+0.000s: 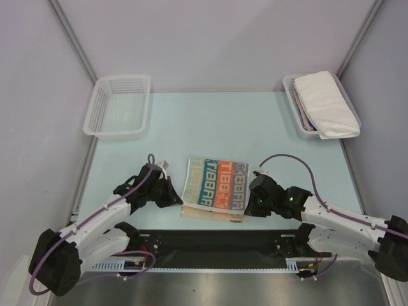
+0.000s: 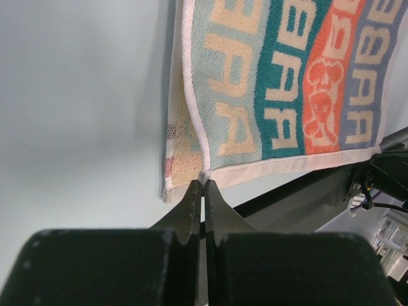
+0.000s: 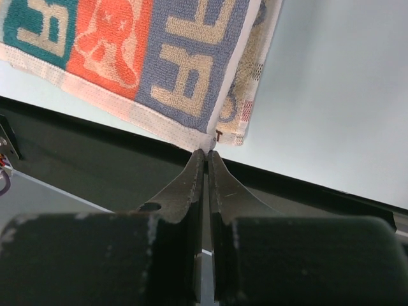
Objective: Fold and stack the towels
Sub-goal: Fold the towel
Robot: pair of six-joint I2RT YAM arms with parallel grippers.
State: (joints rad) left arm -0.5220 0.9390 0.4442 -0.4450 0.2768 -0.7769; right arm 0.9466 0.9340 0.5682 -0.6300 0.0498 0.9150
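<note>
Left gripper point(image 2: 203, 182), right gripper point(image 3: 205, 151) closed on RABBIT towel point(image 1: 215, 185) corners; long axis seemingly left-right

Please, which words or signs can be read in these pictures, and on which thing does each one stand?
"RABBIT": repeated along the coloured stripes of the cream towel, letters turned round in the top view, cut off in both wrist views.
Nothing else in view bears readable text.

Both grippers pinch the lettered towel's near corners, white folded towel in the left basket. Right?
No. The white folded towel lies in the right basket (top view). The left gripper and right gripper do pinch the lettered towel by its near corners.
</note>
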